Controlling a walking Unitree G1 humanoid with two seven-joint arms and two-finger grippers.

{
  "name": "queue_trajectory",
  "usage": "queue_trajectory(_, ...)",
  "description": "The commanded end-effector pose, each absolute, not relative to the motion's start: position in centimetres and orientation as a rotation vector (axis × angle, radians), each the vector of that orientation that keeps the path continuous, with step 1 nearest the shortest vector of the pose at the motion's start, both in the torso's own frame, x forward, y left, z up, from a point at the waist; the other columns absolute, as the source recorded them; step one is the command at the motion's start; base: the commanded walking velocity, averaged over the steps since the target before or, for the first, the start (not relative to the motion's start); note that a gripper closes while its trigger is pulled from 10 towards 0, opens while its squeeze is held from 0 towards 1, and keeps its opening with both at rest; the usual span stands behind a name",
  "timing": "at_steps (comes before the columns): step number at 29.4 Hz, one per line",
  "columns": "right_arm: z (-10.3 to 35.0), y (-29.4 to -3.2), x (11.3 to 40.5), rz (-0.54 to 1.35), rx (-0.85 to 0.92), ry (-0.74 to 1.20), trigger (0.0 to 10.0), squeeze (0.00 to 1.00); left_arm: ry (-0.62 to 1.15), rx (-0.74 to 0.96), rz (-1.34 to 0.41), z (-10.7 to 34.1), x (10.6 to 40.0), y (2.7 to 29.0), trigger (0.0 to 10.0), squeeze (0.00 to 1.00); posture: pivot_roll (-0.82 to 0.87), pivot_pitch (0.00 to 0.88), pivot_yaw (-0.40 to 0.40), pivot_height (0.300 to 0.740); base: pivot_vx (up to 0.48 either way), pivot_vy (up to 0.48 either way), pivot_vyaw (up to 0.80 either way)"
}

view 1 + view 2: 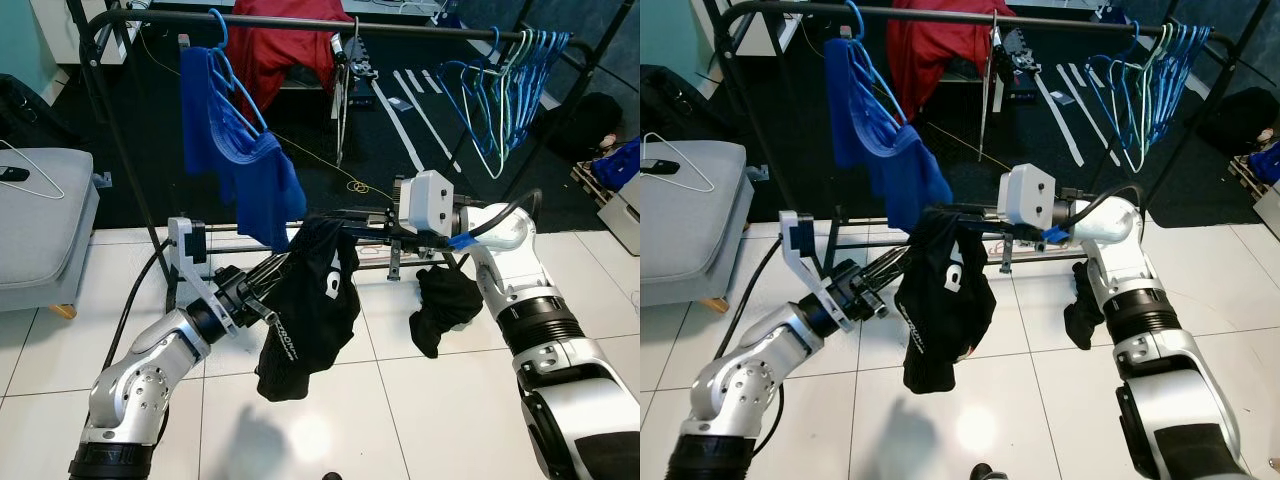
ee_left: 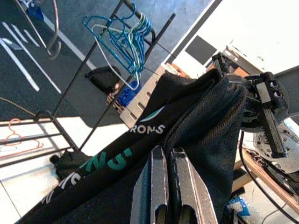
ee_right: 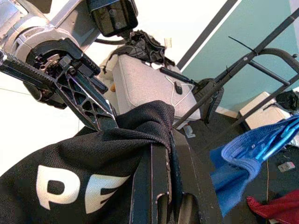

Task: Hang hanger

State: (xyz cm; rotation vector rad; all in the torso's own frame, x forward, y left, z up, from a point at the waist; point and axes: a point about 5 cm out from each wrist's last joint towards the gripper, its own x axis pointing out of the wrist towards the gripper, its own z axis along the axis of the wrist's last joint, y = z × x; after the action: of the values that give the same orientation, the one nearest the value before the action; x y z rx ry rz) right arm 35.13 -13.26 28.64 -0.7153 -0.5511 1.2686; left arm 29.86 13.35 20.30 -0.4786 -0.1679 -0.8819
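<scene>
Nearest the camera, the left gripper [image 1: 268,292] and right gripper [image 1: 345,222] each have their black fingers pinched together on a black sports shirt with white lettering [image 1: 310,310], stretched between them low before the black metal clothes rail [image 1: 300,22]. No hanger can be made out inside the shirt, so hanging looks not yet begun. The right wrist view shows a blue garment on a blue hanger [image 3: 254,156] close by; farther off in the left wrist view, teal wire hangers [image 1: 500,90] wait.

White tiled floor [image 1: 330,420] carries a crumpled black garment [image 1: 445,305].
</scene>
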Motion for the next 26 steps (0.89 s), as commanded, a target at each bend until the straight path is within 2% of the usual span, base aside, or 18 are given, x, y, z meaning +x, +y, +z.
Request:
queue_trajectory(1,28.9,-13.6,35.1,1.251,-0.723,-0.567,0.0,0.00,-0.158,-0.462,-0.878,20.1,29.8,13.6,0.0,0.00,-0.10,0.220,-0.095,0.740,0.000,0.000,0.00)
queue_trajectory(5,28.6,-14.6,35.2,1.184,-0.741,-0.553,0.0,0.00,-0.246,-0.382,-0.739,21.6,30.5,17.5,0.0,0.00,-0.09,0.211,-0.090,0.740,0.000,0.000,0.00)
queue_trajectory(7,28.6,-14.6,35.2,1.184,-0.741,-0.553,0.0,0.00,-0.246,-0.382,-0.739,21.6,30.5,17.5,0.0,0.00,-0.09,0.211,-0.090,0.740,0.000,0.000,0.00)
queue_trajectory(9,27.9,-15.1,35.3,1.141,-0.755,-0.531,0.0,0.00,-0.325,-0.312,-0.694,23.4,30.7,19.2,0.0,0.00,-0.08,0.204,-0.086,0.740,0.000,0.000,0.00)
queue_trajectory(11,27.9,-15.1,35.3,1.141,-0.755,-0.531,0.0,0.00,-0.325,-0.312,-0.694,23.4,30.7,19.2,0.0,0.00,-0.08,0.204,-0.086,0.740,0.000,0.000,0.00)
queue_trajectory(14,26.9,-15.1,35.3,1.115,-0.741,-0.508,0.0,0.00,-0.345,-0.202,-0.743,24.9,30.5,19.8,0.0,0.00,-0.08,0.202,-0.081,0.740,0.000,0.000,0.00)
queue_trajectory(22,26.3,-14.8,35.0,1.102,-0.708,-0.511,0.0,0.00,-0.266,-0.009,-0.899,24.8,29.2,18.6,0.2,0.00,-0.07,0.200,-0.077,0.740,0.000,0.000,0.00)
queue_trajectory(26,25.4,-13.0,34.5,1.054,-0.662,-0.549,0.0,0.00,-0.148,0.381,-1.081,23.2,27.9,15.8,0.0,0.00,-0.06,0.210,-0.073,0.740,0.000,0.000,0.00)
